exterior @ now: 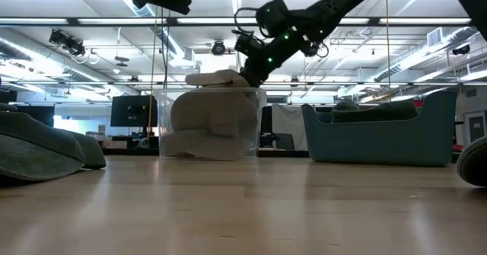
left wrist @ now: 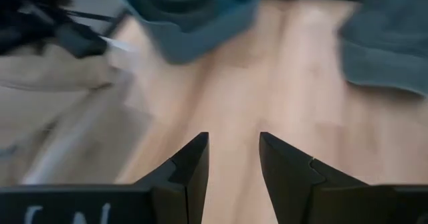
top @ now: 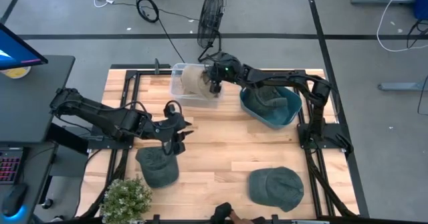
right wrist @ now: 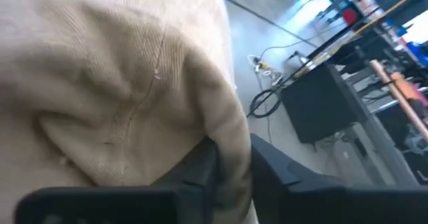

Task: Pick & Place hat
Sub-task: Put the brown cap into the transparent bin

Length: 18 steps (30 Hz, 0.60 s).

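Observation:
A beige cloth hat (top: 194, 80) sits in a clear plastic bin (top: 178, 85) at the table's far edge; in the low view the beige hat (exterior: 211, 122) fills the bin and bulges above its rim. My right gripper (top: 214, 81) reaches over the bin from the right and is shut on the hat. My left gripper (top: 176, 129) hovers open over bare wood left of centre, just beyond a grey hat (top: 158, 166) that lies flat near the near-left corner. Its fingers (left wrist: 190, 167) stand apart with nothing between them. My right gripper (right wrist: 234, 154) pinches a rolled fold of the beige hat (right wrist: 231, 134) at its right side between the two fingers (right wrist: 197, 174). It comes slanting down from the table's right. The hat's bulk rests in the clear bin (exterior: 255, 125); the pinched part stands at rim height.
A blue bin (top: 271, 107) with a grey hat inside stands right of the clear bin. Another grey hat (top: 275, 186) lies near the near edge, right of centre. A potted plant (top: 126, 198) stands at the near-left corner. Bare wood runs across the table's middle.

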Available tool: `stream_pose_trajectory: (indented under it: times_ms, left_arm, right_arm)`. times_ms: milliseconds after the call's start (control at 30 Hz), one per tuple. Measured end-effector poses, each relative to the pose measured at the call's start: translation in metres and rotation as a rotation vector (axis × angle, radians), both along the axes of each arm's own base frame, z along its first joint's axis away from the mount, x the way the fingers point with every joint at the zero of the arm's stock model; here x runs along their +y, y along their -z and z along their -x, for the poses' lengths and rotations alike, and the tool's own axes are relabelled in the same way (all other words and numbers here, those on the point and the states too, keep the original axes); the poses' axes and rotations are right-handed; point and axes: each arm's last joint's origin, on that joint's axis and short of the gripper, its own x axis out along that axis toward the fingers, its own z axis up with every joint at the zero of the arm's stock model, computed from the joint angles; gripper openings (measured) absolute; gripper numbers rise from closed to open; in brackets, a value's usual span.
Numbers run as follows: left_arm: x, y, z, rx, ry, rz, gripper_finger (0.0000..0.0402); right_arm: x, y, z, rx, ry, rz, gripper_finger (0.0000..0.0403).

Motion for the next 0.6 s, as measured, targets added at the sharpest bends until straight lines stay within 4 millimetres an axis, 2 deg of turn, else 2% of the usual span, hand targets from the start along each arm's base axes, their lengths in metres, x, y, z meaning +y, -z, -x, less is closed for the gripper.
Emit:
stream_pose_trajectory:
  times_ms: [133, 267, 433, 600]
  left_arm:
    - [0.008, -0.002, 0.000, -0.032, -0.132, -0.087, 0.0137]
    - [0.031, -0.003, -0.003, -0.043, -0.275, -0.131, 0.0137]
    - [0.077, -0.003, -0.005, -0.031, -0.449, -0.127, 0.0137]
    - [0.136, 0.004, -0.002, 0.009, -0.574, -0.040, 0.0125]
  right_arm:
    - [0.003, -0.013, -0.005, -0.042, 0.023, -0.023, 0.0122]
    - [0.012, -0.029, -0.011, -0.012, 0.017, -0.069, 0.0156]
    - [0.034, -0.047, -0.015, 0.150, 0.047, -0.063, 0.0176]
    - [0.071, -0.073, -0.009, 0.280, 0.100, 0.001, 0.0166]
